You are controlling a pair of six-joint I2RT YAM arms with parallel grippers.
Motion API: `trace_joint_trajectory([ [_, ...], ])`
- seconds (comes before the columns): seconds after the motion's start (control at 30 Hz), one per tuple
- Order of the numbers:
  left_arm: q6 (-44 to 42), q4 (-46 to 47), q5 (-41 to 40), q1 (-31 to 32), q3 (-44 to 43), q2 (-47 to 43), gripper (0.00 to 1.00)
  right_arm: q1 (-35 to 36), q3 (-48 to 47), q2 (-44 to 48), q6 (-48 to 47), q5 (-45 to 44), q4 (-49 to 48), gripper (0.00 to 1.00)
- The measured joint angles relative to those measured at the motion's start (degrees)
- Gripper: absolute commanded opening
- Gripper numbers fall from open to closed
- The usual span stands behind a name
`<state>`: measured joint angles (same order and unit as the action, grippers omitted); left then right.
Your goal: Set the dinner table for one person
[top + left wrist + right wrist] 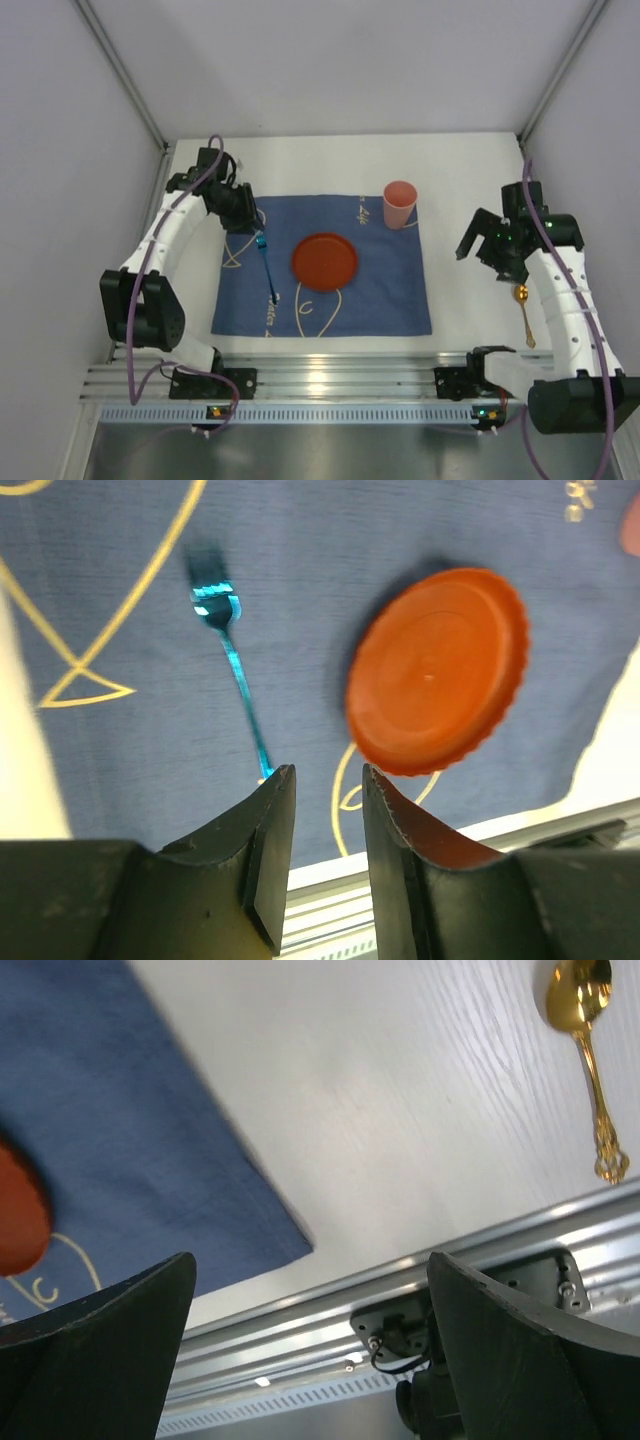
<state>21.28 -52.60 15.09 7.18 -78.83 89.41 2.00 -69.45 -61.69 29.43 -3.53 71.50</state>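
Dinner table surface is big and white, and it lies under both pincers. A blue cloth with pale lines is spread on it, between the two arms. The left pincer hangs over the cloth with only a small gap between its jaws, and it holds nothing. A shiny blue fork lies flat on the cloth just below and in front of this pincer, with its prongs pointing away. An orange plate sits on the cloth beside the fork, on the side away from the left arm. A pink cup stands at the far edge of the cloth, well apart from both pincers. The right pincer is open very wide and holds nothing. It hangs over the bare white part, beside the cloth's edge. A gold spoon lies on the white part near it, on the side away from the cloth.
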Motion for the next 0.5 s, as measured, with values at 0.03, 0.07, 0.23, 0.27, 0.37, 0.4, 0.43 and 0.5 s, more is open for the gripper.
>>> trace_joint_trajectory([
  [0.03,1.09,0.42,0.35,0.59,0.09,-0.48,0.38,-1.44,2.73,-0.20,0.55,0.07,-0.26,1.00],
  [0.07,1.75,1.05,0.63,1.33,0.33,-0.79,0.38,-2.82,5.05,-0.42,1.01,-0.02,-0.33,1.00],
  [0.23,4.15,5.09,3.10,4.79,5.64,-1.51,0.37,-10.56,11.45,-1.86,2.82,-3.10,-0.11,1.00],
  [0.27,4.37,5.53,3.93,5.20,7.37,-1.51,0.36,-11.93,11.72,-2.03,3.13,-3.98,-0.22,1.00],
  [0.37,4.57,6.58,5.75,5.25,11.37,-1.51,0.36,-16.13,11.89,-2.45,4.26,-6.32,-1.11,1.00],
  [0.4,4.55,6.91,6.40,5.22,12.44,-1.51,0.36,-17.33,12.35,-2.43,4.63,-6.86,-1.95,1.00],
  [0.43,4.52,7.17,6.99,5.18,13.40,-1.51,0.36,-18.45,12.90,-2.43,5.01,-7.41,-2.75,1.00],
  [0.5,4.26,7.28,8.04,5.18,14.14,-1.49,0.35,-20.06,14.03,-2.45,5.40,-8.09,-4.24,1.00],
])
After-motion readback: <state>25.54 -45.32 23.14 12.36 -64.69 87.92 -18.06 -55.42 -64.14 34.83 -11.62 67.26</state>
